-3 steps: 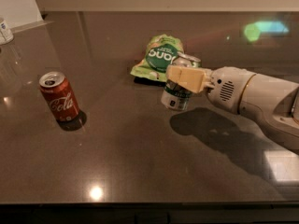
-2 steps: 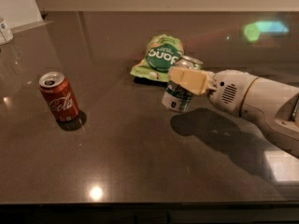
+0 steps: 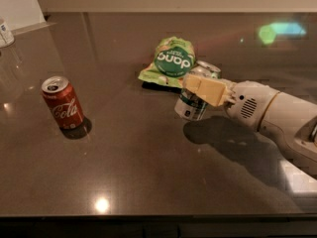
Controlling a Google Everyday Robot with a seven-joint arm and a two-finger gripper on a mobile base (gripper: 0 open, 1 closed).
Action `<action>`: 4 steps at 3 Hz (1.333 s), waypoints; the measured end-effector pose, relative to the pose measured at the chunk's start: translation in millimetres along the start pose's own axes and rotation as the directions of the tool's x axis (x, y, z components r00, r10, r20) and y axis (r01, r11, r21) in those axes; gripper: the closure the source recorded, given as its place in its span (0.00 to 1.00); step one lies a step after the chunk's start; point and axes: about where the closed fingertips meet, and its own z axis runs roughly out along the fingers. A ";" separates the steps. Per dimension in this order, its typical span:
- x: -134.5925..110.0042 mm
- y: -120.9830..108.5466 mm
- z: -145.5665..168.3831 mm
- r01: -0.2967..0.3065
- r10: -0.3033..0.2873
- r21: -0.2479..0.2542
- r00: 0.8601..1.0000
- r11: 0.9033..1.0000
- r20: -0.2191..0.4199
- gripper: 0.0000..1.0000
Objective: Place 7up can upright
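Observation:
The 7up can [image 3: 189,106], silvery with green bands, is held clearly tilted, its top leaning right, just right of the table's middle. Its base is at or just above the table top. My gripper [image 3: 199,79] reaches in from the right and is shut on the can's upper part. One cream finger [image 3: 207,89] lies across the can's front; the other is hidden behind it. The white arm [image 3: 277,118] runs off to the right edge.
A green snack bag [image 3: 170,61] lies right behind the can, touching or nearly touching it. A red Coca-Cola can [image 3: 62,103] stands upright at the left. A small bottle [image 3: 5,32] sits at the far left edge. The table's front edge runs along the bottom.
The gripper and the can have shifted very slightly right and down. The can has stayed in the grip, and the other things have not moved.

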 end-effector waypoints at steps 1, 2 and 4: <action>-3.0 1.1 1.2 0.134 -0.133 0.021 0.991 0.991 -0.031 1.00; -5.5 1.7 0.5 0.316 -0.313 0.036 0.948 0.948 -0.065 1.00; -15.4 7.0 -1.1 0.590 -0.589 0.031 0.807 0.807 -0.046 1.00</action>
